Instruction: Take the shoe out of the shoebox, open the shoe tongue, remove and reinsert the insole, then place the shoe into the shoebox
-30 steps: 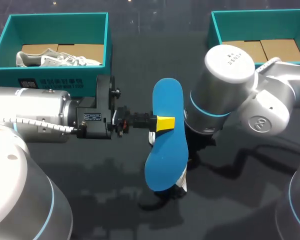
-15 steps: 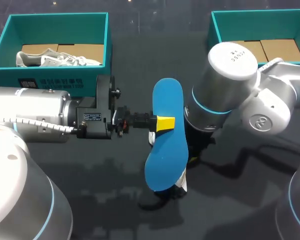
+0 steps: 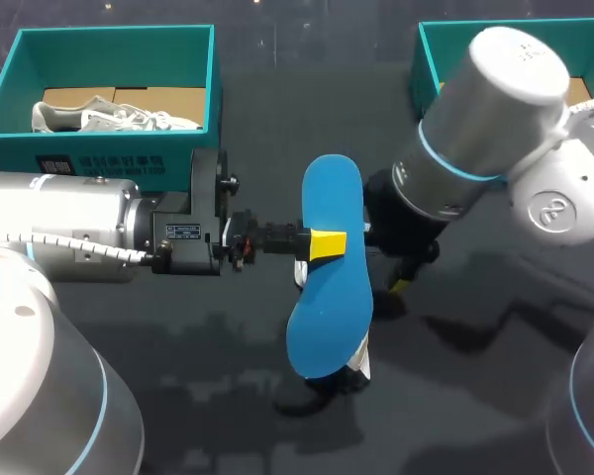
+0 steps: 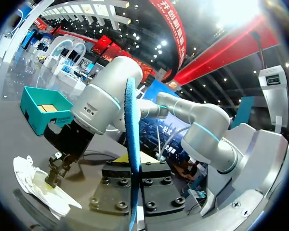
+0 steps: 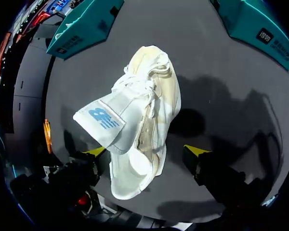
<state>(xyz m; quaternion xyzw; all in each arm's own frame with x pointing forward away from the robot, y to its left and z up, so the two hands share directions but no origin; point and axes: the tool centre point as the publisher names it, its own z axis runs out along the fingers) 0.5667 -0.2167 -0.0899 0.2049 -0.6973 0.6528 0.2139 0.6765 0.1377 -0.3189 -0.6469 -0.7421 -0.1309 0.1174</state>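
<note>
Head view: the left arm's fingers clamp a blue insole above the dark surface. The white shoe peeks out beneath the insole. A teal shoebox at the far left holds another shoe.

Left wrist view: the insole stands edge-on between the fingers.

Right wrist view: the right arm's fingers are spread apart, and the white shoe lies on the surface between them, not gripped.

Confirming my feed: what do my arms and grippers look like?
The left arm and right arm are silver rounded cylinders with light-blue joint rings. A white coiled cable runs along the left; a round emblem marks a right joint cap. The left gripper and right gripper are black with yellow tips.
</note>
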